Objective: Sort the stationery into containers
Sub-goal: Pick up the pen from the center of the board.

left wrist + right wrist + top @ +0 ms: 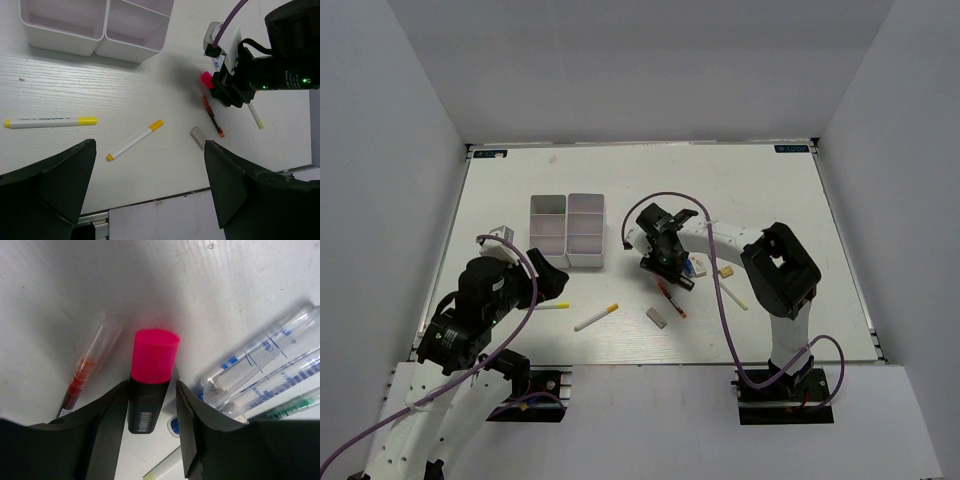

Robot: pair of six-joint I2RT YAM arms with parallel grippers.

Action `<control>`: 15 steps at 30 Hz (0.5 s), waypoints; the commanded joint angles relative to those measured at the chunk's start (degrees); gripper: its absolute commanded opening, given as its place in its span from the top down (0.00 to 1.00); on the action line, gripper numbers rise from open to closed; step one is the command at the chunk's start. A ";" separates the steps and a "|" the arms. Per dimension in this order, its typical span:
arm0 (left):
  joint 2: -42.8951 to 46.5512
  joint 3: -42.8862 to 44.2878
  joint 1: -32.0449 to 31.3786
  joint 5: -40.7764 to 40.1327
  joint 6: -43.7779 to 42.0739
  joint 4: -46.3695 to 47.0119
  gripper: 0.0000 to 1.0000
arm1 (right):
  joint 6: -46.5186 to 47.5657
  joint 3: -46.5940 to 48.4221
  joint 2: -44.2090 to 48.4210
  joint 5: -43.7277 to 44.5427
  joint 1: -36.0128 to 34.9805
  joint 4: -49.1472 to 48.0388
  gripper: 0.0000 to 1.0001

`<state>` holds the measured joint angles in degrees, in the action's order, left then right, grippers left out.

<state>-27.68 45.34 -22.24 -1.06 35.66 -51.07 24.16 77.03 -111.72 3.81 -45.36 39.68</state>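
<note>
My right gripper (151,390) is low over the table with its fingers open on either side of a pink-capped, black-bodied highlighter (152,357) that lies on the table. The left finger is against the body and a narrow gap shows at the right finger. A red pen (80,377) lies just left of it, and clear blue-printed tubes (260,360) and a green pen (295,404) lie to its right. The white divided organizer (567,230) stands left of the right gripper (670,268). My left gripper (150,145) is wide open and empty near the table's front edge.
Two white pens with yellow caps (50,121) (135,140) and a grey eraser (197,137) lie on the front of the table. A beige eraser (726,270) and a thin pale pen (733,298) lie by the right arm. White walls enclose the table.
</note>
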 commanded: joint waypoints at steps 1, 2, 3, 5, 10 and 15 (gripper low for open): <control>0.35 -0.17 0.09 -0.61 0.20 -0.44 0.01 | -0.70 -1.89 -2.35 1.02 -0.78 0.22 0.53; 0.35 -0.17 0.09 -0.61 0.20 -0.44 0.01 | -0.52 -1.80 -2.45 0.93 -0.78 0.48 0.57; 0.35 -0.17 0.09 -0.61 0.20 -0.44 0.01 | -0.17 -1.71 -2.97 0.15 -0.95 1.18 0.60; 0.35 -0.17 0.09 -0.61 0.20 -0.44 0.01 | 0.01 -0.93 -3.50 -0.91 -0.78 1.89 0.65; 0.88 -0.17 0.09 -0.61 0.20 -0.44 0.01 | 1.41 3.45 -1.05 -8.81 -0.17 5.05 0.92; 1.40 -0.17 0.09 -0.61 0.20 -0.44 0.01 | 5.19 8.56 5.81 -9.26 0.97 5.67 1.00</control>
<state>-26.76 45.34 -22.24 -1.06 35.83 -51.07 26.39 80.77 -111.57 -2.61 -45.21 44.05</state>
